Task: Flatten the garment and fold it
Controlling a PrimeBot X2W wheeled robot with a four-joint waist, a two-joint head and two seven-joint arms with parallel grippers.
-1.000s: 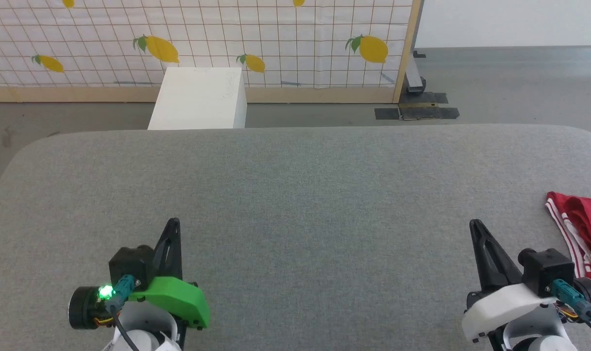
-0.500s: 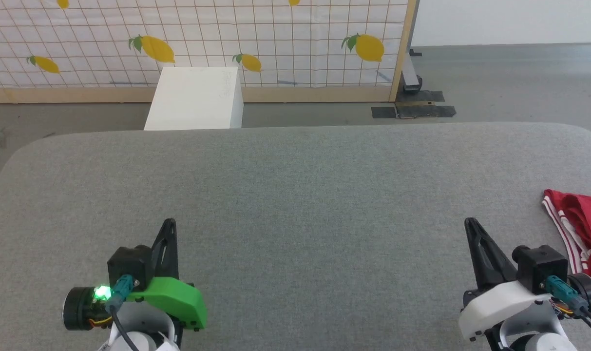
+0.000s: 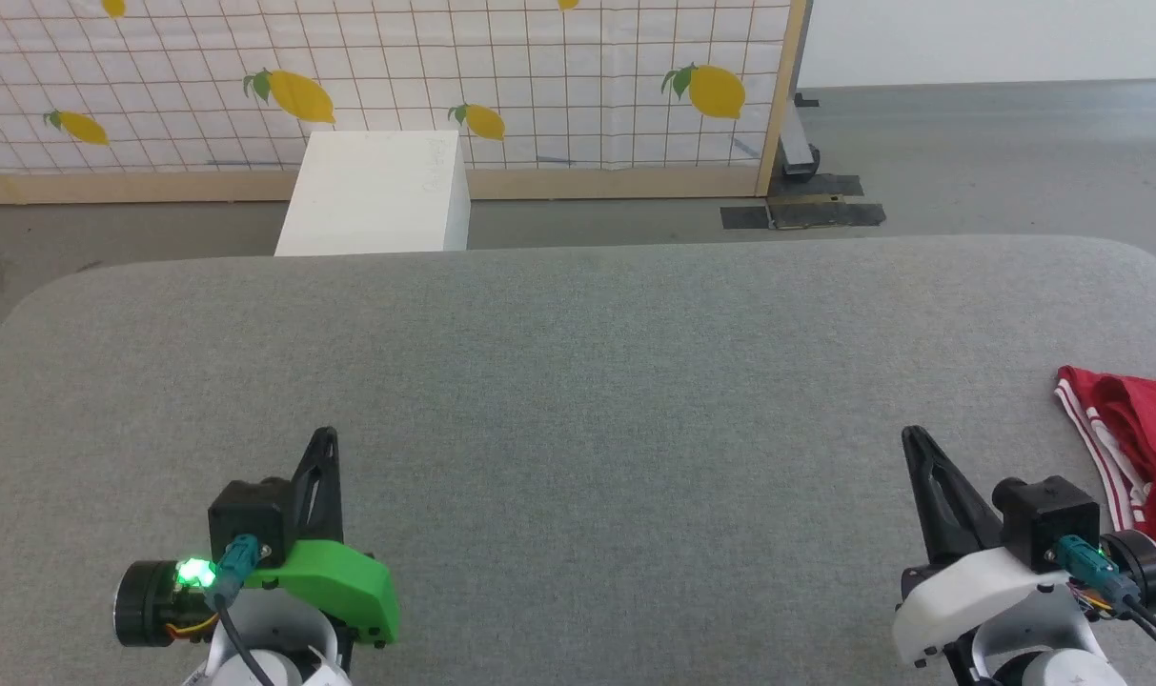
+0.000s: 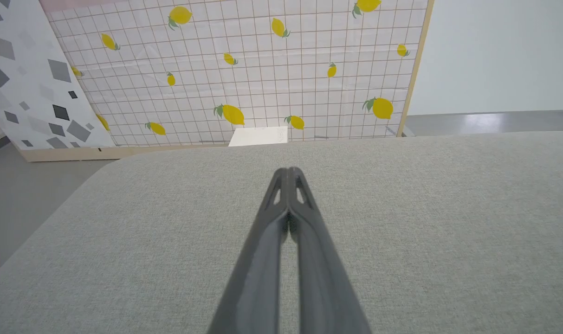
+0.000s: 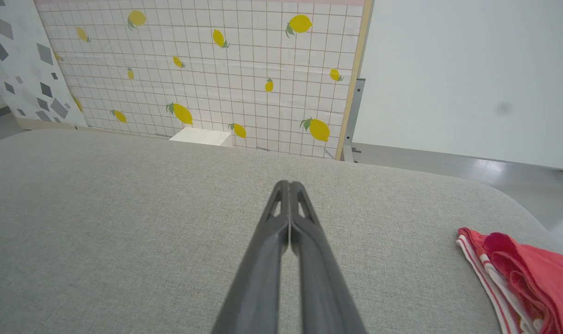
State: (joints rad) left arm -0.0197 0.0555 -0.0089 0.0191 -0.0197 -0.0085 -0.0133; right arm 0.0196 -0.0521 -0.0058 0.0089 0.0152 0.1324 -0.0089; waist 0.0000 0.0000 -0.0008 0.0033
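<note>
I count one garment (image 3: pixel 1138 424), a red T-shirt with striped white sleeve edging, bunched at the right edge of the one grey cloth-covered table (image 3: pixel 578 381). Over that table I have two grippers, my left gripper (image 3: pixel 324 436) and my right gripper (image 3: pixel 911 436), each with two dark fingers pressed together. Beyond the table's far edge stand one white box (image 3: pixel 373 195), one lemon-print screen (image 3: pixel 539 76) and one speckled panel (image 4: pixel 26 83).

The right gripper (image 5: pixel 289 185), two long dark fingers pressed together, extends over grey fabric surface (image 5: pixel 123 222). Crumpled red garment (image 5: pixel 527 278) lies lower right.
</note>
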